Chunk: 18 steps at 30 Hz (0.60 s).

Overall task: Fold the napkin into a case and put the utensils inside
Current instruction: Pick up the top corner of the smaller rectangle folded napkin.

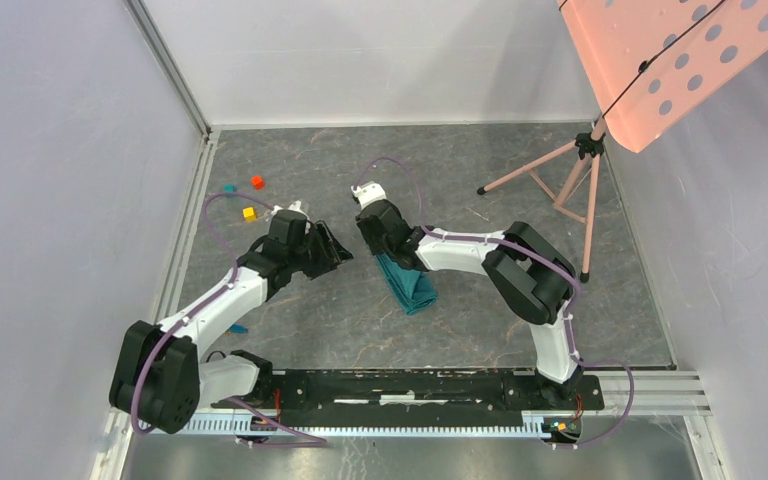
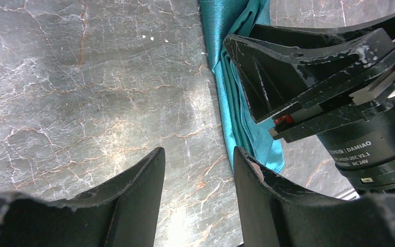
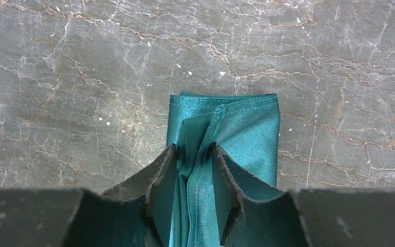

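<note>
The teal-green napkin point(image 1: 410, 283) lies folded into a narrow strip on the grey marbled table, between the two arms. My right gripper point(image 1: 390, 256) is at its far end, and in the right wrist view point(image 3: 194, 147) it is closing on raised folds of the napkin point(image 3: 247, 121). My left gripper point(image 1: 340, 256) is open and empty just left of the napkin. In the left wrist view point(image 2: 198, 153) bare table lies between its fingers, with the napkin point(image 2: 231, 92) to the right. A slim blue piece point(image 1: 239, 328) shows under the left arm. The gold spoon is hidden.
Small red point(image 1: 256, 181), yellow point(image 1: 249, 213) and teal point(image 1: 228, 187) cubes lie at the far left. A pink tripod point(image 1: 560, 185) stands at the far right under a perforated pink board point(image 1: 670, 60). White walls close in the table.
</note>
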Motion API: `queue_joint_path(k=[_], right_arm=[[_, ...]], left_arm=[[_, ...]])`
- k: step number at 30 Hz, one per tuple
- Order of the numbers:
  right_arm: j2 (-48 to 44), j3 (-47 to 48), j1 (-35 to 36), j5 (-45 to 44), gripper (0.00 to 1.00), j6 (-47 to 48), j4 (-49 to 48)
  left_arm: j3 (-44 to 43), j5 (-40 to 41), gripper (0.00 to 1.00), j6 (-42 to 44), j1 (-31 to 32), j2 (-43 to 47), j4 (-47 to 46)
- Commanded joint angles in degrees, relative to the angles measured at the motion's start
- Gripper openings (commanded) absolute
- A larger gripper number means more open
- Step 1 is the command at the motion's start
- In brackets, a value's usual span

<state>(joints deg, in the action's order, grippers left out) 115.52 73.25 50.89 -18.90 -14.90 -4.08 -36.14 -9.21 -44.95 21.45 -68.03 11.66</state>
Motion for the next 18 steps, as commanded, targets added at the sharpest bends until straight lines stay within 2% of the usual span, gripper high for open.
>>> queue_joint_path(k=[1,4,7,9,11,13,14,15,18], right_arm=[[0.9,2.8,0.7,-2.4,0.37,0.3,0.3],[1.2,3.0,0.7,-2.4,0.34,0.3,0.5],[0.5,3.0,0.7,-2.3,0.2,0.3,0.8],[-0.7,2.5,0.8,-1.9,0.07,0.4,0.9],[-2.0,2.4,0.7,-1.5,0.0,0.7,1.4],[-3.6,1.5,0.5,-0.7,0.0,1.0,1.1],[-4.2,1.2,0.2,0.2,0.0,0.8,1.0],[-4.6,1.0,-0.1,1.4,0.0,0.5,1.0],[-5.5,0.3,-1.7,5.0,0.0,-1.6,1.3]], left_arm=[[0.6,0.1,0.59,2.4,-0.6,1.8,-0.4],[0.7,0.1,0.59,2.5,-0.7,1.8,-0.4],[0.6,0.1,0.59,2.6,-0.7,1.5,-0.6],[0.4,-0.4,0.6,3.0,-0.8,0.7,-1.4],[-0.2,-1.2,0.61,3.7,-0.7,-0.8,-2.8],[-1.1,-1.8,0.63,3.9,-0.8,-2.7,-4.7],[-1.6,-2.5,0.72,4.0,-0.8,-3.5,-6.1],[-2.4,-2.9,0.74,4.0,-0.7,-4.7,-7.4],[-5.3,-3.3,0.74,4.8,-0.7,-9.1,-9.1]])
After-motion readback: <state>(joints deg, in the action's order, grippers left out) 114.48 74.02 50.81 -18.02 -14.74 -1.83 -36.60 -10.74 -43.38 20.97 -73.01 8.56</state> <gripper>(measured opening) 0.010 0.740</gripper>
